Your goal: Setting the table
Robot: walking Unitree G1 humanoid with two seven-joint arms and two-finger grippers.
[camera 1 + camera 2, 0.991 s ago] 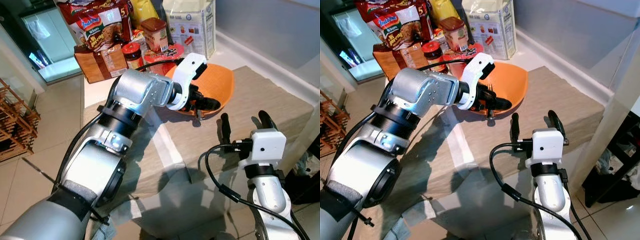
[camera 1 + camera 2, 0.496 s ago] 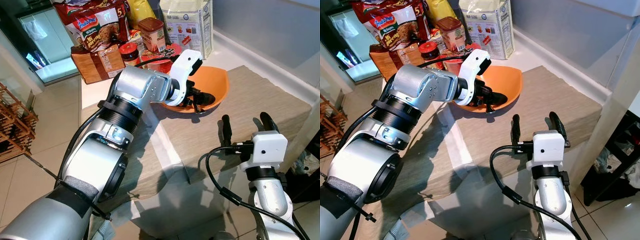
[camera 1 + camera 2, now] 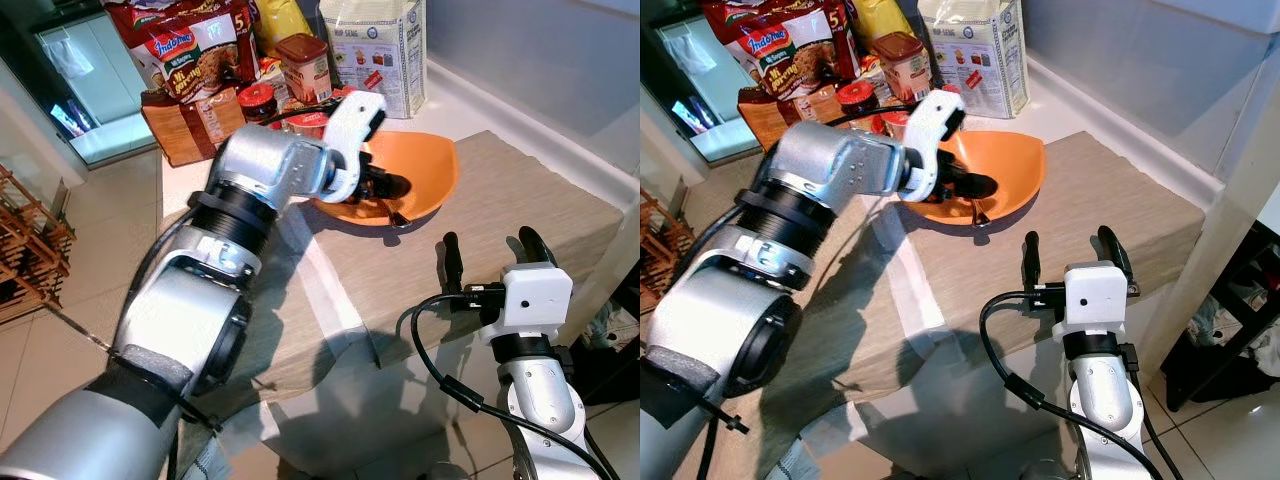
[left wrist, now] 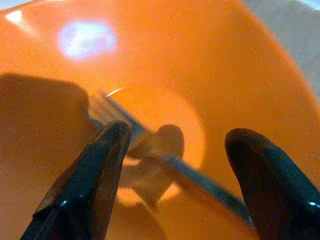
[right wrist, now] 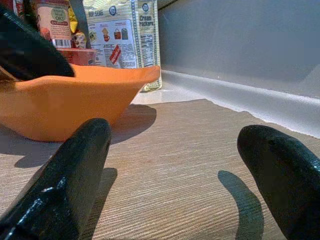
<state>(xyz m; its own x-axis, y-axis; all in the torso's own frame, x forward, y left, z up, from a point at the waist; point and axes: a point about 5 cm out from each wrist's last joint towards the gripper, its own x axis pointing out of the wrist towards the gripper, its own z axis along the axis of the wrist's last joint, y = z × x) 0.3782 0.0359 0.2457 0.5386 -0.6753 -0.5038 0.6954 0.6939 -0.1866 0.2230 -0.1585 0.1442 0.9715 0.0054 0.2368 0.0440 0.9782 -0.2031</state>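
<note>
The left gripper (image 3: 392, 186) reaches into the orange bowl (image 3: 432, 172), which sits on the cloth-covered counter (image 3: 520, 190) just in front of the groceries. Its fingers (image 4: 92, 172) stand wide apart and hold nothing. In the left wrist view a fork (image 4: 150, 145) lies on the bowl's floor just beyond the fingertips. Its long axis runs slantwise across the gap, tines off toward one finger and handle passing toward the other, so the fingers would likely need to turn to close across the handle rather than along it. The left arm is much the nearer. The right gripper (image 3: 482, 258) hovers above the counter's near edge, well apart from the bowl, fingers also wide and empty. From the head views, the fork shows only as a thin handle tip (image 3: 399, 214) at the bowl's near rim. The right wrist view shows the bowl (image 5: 75, 102) from the side, hiding its contents.
</note>
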